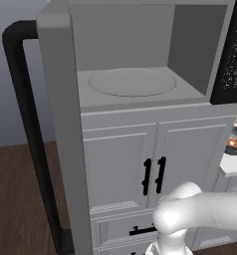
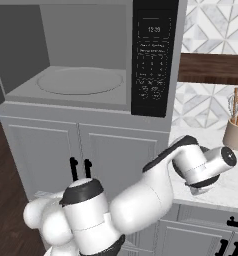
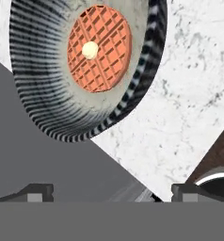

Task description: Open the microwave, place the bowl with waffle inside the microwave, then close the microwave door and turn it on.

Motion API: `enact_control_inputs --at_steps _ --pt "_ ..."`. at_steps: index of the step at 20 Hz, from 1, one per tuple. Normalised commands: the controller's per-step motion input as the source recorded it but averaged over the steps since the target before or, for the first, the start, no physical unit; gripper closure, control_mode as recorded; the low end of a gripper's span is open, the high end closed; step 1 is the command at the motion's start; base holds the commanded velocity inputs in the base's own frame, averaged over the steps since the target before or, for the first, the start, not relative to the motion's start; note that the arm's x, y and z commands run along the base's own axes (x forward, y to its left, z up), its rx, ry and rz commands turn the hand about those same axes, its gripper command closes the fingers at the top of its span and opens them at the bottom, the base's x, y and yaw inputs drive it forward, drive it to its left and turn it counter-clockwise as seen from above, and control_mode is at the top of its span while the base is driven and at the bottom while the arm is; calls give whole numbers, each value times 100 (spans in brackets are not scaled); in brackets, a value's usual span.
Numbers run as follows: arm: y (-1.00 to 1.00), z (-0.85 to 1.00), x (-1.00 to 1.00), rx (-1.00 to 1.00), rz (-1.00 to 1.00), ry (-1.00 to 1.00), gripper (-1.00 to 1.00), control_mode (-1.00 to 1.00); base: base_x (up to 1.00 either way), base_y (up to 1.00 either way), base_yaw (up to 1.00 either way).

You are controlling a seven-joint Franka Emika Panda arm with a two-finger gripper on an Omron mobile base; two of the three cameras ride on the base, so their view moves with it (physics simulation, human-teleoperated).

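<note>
The microwave (image 1: 140, 55) stands open, showing its grey inside and bare round turntable (image 1: 132, 82). The microwave door (image 1: 60, 124) is swung out to the left, its long black handle (image 1: 31, 144) facing outward. The black button panel (image 2: 153, 55) is at the right. The striped dark bowl (image 3: 52, 99) holds an orange waffle (image 3: 99, 47) and sits on the marble counter (image 3: 180, 94) to the right of the microwave, also seen as the bowl (image 1: 234, 144) at the frame edge. My gripper (image 3: 113, 192) is open, short of the bowl, with nothing between its fingers.
Grey cabinet doors with short black handles (image 1: 154, 175) sit below the microwave. A beige holder with wooden utensils (image 2: 236, 131) stands at the back right of the counter. A flat grey surface (image 3: 43, 160) crosses the lower left of the hand view. My arm (image 2: 156, 185) stretches right over the counter.
</note>
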Motion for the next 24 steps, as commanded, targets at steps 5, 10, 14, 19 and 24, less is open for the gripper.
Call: enact_control_inputs --at_steps 5,10,14,19,24 --pt "-37 -9 23 1 -19 4 -100 -100 0 0 0" --pt "-27 -30 3 0 -15 4 -100 -100 0 0 0" --pt "-5 -40 0 0 -6 0 -100 -100 0 0 0" --pt "0 -26 12 0 -1 0 -100 -100 0 0 0" --pt "-3 -9 22 0 0 0 -100 -100 0 0 0"
